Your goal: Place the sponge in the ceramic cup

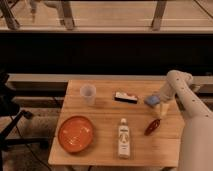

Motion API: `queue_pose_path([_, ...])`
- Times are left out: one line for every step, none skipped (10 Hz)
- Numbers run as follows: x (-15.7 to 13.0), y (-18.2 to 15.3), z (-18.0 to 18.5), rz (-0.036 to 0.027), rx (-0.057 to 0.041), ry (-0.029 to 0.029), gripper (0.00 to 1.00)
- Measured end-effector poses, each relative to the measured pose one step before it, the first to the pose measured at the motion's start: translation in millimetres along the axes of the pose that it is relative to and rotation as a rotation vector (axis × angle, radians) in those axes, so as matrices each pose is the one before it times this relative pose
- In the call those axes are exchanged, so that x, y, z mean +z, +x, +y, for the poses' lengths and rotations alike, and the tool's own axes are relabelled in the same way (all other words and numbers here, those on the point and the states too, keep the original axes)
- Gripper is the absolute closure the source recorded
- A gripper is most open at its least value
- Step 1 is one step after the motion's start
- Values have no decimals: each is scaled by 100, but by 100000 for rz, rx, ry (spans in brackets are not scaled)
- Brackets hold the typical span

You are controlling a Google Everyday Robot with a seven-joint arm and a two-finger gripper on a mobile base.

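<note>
The wooden table served as the reference for everything. The sponge, a small light-blue block, lay near the table's right edge, toward the back. The gripper hung right at that spot, just beside the sponge on its right, with the pale arm curving in from beyond the table's right side. Its jaws stood spread wide and had not clamped the block; whether a finger touched it could not be told. The ceramic cup stood upright near the table's back-left corner, well apart from the sponge. A flat black-and-white box lay toward the table's back, near the middle. An orange bowl sat at the front left, a white bottle lay at the front centre, and a red object lay at the front right.
</note>
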Motion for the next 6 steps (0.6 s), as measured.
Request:
queue_pose_path([33, 111, -18, 18, 246, 90, 0])
queue_pose_path([-1, 129, 28, 60, 205, 64, 0])
queue_pose_path([-53, 98, 9, 117, 100, 75, 0])
queue_pose_path([29, 16, -18, -5, -50, 19, 0])
queue_pose_path([85, -15, -7, -77, -52, -36, 0])
queue_pose_path([95, -55, -73, -105, -35, 19, 0])
